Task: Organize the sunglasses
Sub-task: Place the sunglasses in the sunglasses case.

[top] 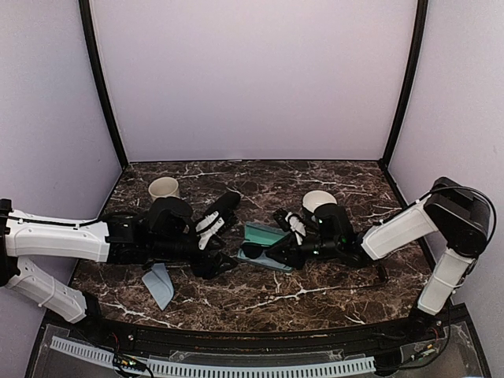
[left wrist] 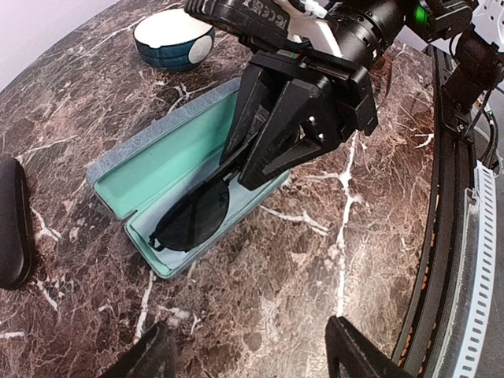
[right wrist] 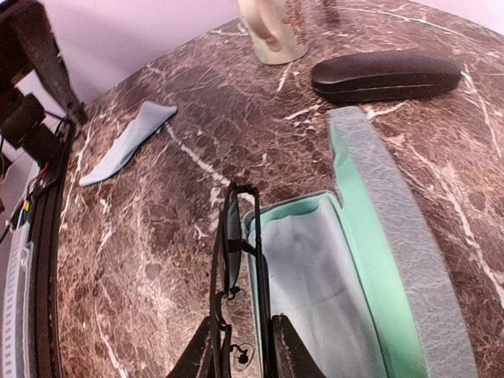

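Right claw (right wrist: 242, 348) is clamped on the sunglasses (left wrist: 193, 220), holding them on edge at the rim of the open blue-grey case (left wrist: 150, 169) on the worktop (left wrist: 315, 260). Left claw (left wrist: 252, 354) hangs nearby, fingers apart, gripping nothing.

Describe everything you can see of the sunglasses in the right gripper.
The sunglasses have a thin dark wire frame, dark rounded lenses and slim arms. The right gripper pinches them, tilted on edge along one long rim of the open case, one lens dipping over its mint lining. Whether they touch the lining is unclear.
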